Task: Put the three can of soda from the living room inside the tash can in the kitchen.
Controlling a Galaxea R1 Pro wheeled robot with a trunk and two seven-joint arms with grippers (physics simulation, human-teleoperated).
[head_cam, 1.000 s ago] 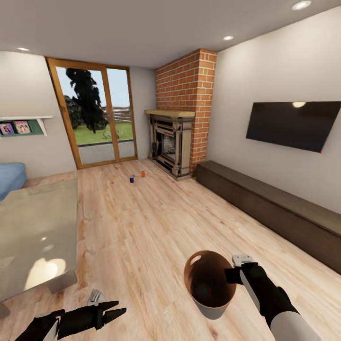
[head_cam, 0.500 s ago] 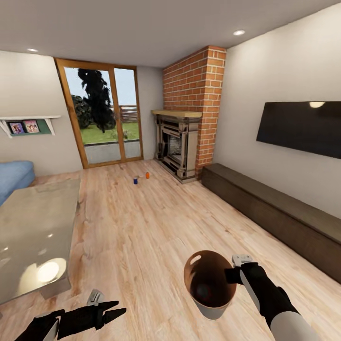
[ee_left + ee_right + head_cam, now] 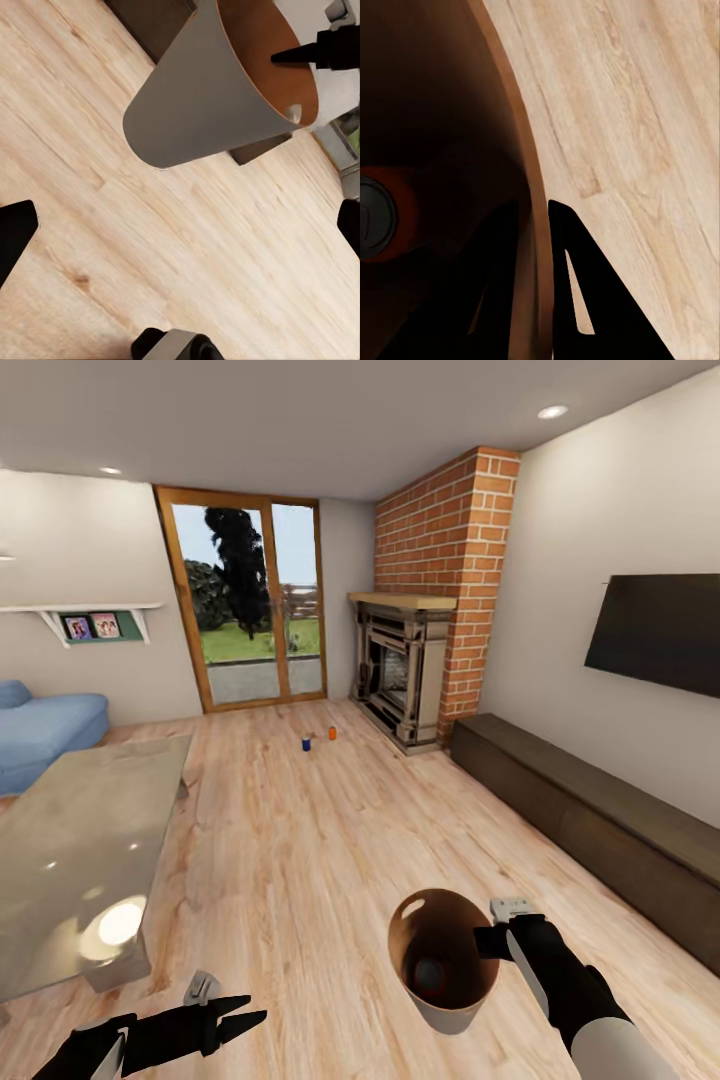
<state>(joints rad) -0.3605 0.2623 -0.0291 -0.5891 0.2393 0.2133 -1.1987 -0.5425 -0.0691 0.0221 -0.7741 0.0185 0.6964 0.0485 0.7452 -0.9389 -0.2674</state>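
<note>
The living room (image 3: 300,830) stretched ahead of both arms, wood floor running up to the brick fireplace (image 3: 410,675) and the glass doors (image 3: 260,610), with the grey low table (image 3: 75,860) off beyond the left gripper (image 3: 245,1017). That pincer hung low with its fingers parted and nothing between them.

The tash can (image 3: 445,960) was held just inboard of the right gripper (image 3: 488,940), clear of the floor and tipped slightly. In the right wrist view the two fingers (image 3: 566,285) pinched its rim, one inside the brown wall and one outside. An orange can (image 3: 382,217) lay in the bottom of it.

Far ahead of both pincers, near the fireplace, stood the blue can (image 3: 306,743) and the other orange can (image 3: 332,733), close together but apart.

The bin looked light, thin-walled and stiff (a rim pinch could let it swing). The cans seemed light, rigid and smooth-sided, likely to roll if knocked over; each would best be taken around its middle, from the side.
</note>
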